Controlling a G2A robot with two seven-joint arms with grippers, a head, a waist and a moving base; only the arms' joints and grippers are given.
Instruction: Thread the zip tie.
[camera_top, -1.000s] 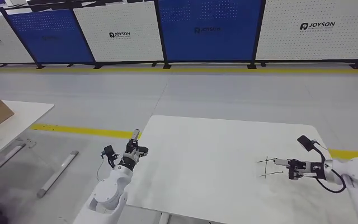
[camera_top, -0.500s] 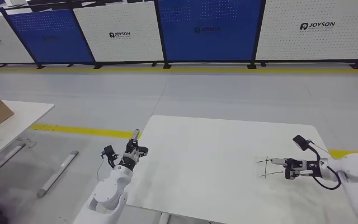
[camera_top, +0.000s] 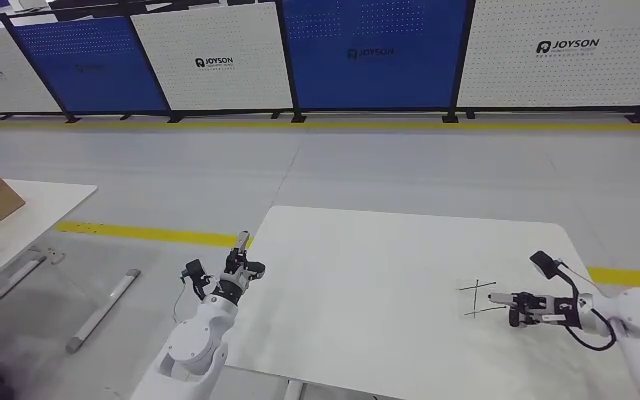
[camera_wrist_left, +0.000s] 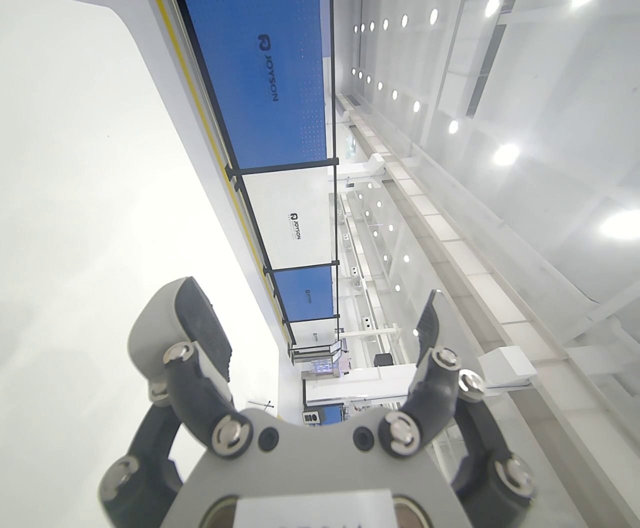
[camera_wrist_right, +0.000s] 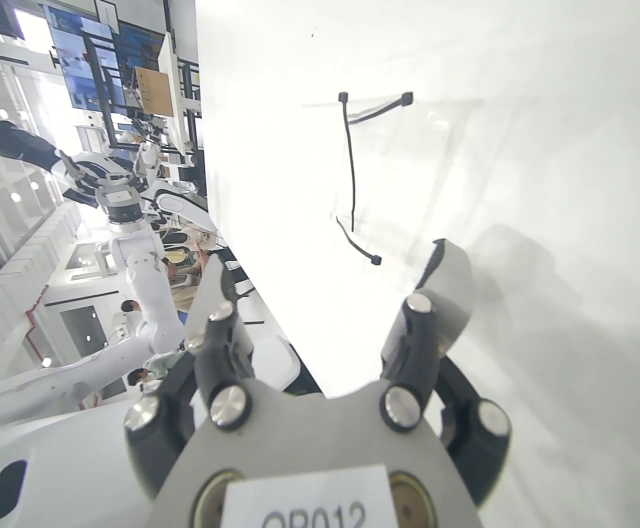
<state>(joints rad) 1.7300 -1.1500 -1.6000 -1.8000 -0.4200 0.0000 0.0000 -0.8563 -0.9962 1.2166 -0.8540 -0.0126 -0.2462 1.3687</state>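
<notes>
**Threading not yet begun**

The zip ties (camera_wrist_right: 351, 160) lie loose on the worktop (camera_top: 380, 300), none looped. The right gripper (camera_wrist_right: 330, 260) hovers near them, fingers spread wide and empty. The left gripper (camera_wrist_left: 312, 310) (well apart, at the opposite edge) is equally spread, holding nothing. Wall panels (camera_top: 375, 50) carry logos.

The white table (camera_top: 380, 290) carries three black zip ties, all lying flat just ahead of my right pincer (camera_wrist_right: 327, 257). The nearest zip tie (camera_wrist_right: 357, 245) lies close to my fingertips. The long zip tie (camera_wrist_right: 351, 160) runs straight away beyond it. The far zip tie (camera_wrist_right: 382, 107) lies slantwise by the long one's far end.
</notes>
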